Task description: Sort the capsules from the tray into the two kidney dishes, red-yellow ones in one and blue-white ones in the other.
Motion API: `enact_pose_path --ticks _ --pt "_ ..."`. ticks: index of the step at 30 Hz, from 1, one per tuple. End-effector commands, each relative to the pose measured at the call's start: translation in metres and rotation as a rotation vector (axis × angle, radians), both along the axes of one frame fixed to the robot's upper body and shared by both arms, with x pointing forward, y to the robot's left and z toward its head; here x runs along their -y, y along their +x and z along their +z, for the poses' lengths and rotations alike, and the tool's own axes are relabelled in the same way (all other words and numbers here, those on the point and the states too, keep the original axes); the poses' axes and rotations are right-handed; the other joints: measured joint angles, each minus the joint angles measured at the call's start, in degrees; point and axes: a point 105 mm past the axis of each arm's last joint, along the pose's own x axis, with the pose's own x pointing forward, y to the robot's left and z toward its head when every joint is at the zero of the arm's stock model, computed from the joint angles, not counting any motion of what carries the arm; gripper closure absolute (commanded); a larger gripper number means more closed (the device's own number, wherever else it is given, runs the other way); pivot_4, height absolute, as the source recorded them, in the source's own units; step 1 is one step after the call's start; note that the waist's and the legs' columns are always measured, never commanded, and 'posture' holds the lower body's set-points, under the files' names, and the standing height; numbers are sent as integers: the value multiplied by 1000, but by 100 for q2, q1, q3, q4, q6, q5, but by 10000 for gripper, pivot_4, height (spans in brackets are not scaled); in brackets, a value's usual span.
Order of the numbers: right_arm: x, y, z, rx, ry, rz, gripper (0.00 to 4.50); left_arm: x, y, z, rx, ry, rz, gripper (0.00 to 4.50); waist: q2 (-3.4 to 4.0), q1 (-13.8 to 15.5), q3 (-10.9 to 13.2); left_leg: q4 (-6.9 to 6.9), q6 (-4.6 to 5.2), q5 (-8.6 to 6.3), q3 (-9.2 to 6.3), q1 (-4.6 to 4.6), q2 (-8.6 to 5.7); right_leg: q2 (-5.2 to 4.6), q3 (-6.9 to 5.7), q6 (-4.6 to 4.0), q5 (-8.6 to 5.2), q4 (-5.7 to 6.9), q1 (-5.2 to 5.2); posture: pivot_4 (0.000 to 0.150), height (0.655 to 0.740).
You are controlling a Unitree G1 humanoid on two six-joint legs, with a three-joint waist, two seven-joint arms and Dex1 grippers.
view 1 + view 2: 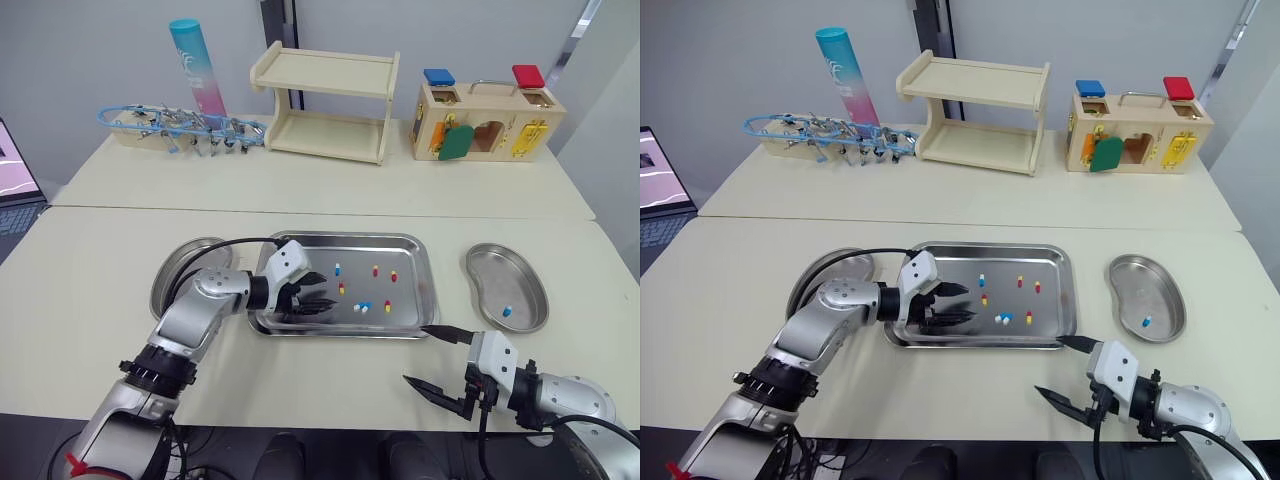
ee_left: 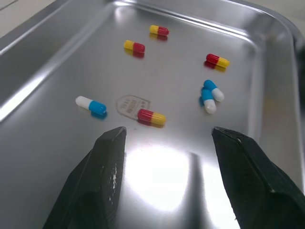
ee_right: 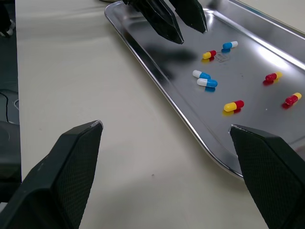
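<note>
The left claw (image 1: 320,292) hangs low over the left part of the rectangular stainless-steel tray (image 1: 350,237), its two black fingers partly open and holding nothing. Its wrist view frames a red-and-yellow capsule (image 2: 151,117) lying just ahead of the gap, so this looks like the line-up for a pick. A lone blue-and-white capsule (image 2: 90,105) lies near it on one side, a close pair of blue-and-white capsules (image 2: 209,93) lies on the other, and three more red-and-yellow capsules (image 2: 159,30) are scattered beyond. The left steel kidney dish (image 1: 180,270) sits just beside the tray, partly behind the arm, handy for a short drop. The right claw (image 1: 420,355) is likewise released and empty, parked above the pale bench (image 1: 100,300) just off the tray's near right corner — probably placed there to leave the left arm room. The right steel kidney dish (image 1: 530,290) holds one blue-and-white capsule (image 1: 507,311), so red-and-yellow ones likely go left — most of the sorting is not yet done
</note>
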Motion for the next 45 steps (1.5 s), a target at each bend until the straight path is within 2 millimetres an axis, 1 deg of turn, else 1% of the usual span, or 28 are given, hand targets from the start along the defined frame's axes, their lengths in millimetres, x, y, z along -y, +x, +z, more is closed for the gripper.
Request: enact_pose_path --ticks 1,13,23,35,40,41,42,45 --pt "-6 -3 8 28 3 17 0 9 3 4 30 -8 -39 15831 0 -3 0 0 0 0 0 0 0 0 0 0 0 0 0 1500 7400" --pt "-7 -5 8 11 -1 9 0 16 18 -8 55 5 -56 15831 0 -1 0 2 0 0 -1 0 0 0 0 0 0 2 0 1500 7400" --pt "-8 -7 8 4 -3 7 0 23 22 -15 78 38 -116 15831 0 -2 0 2 0 1 -2 1 -1 0 -2 1 0 2 1 1500 7400" --pt "-8 -9 8 1 -2 3 0 29 21 -25 48 57 -162 15831 -1 -3 -1 4 0 0 -1 2 -1 0 -2 1 0 2 3 1500 7400" --pt "-8 -9 7 -1 0 3 0 28 19 -32 35 77 -181 15831 0 -3 -2 5 0 0 -2 4 -1 0 -2 1 1 2 6 1500 7400" --pt "-8 -10 7 -1 0 2 0 28 19 -32 34 79 -185 19448 -1 -3 -2 5 0 0 -2 4 -1 0 -2 1 1 2 6 1500 7400" --pt "-8 -10 8 0 -1 1 0 28 18 -33 33 84 -193 21257 0 -3 -2 5 0 0 -2 4 -1 0 -2 1 1 2 6 1500 7400" --pt "-8 -10 8 1 0 -1 0 27 16 -35 34 93 -206 29763 0 -3 -3 5 0 0 -2 5 -1 0 -2 1 1 2 6 1500 7400"
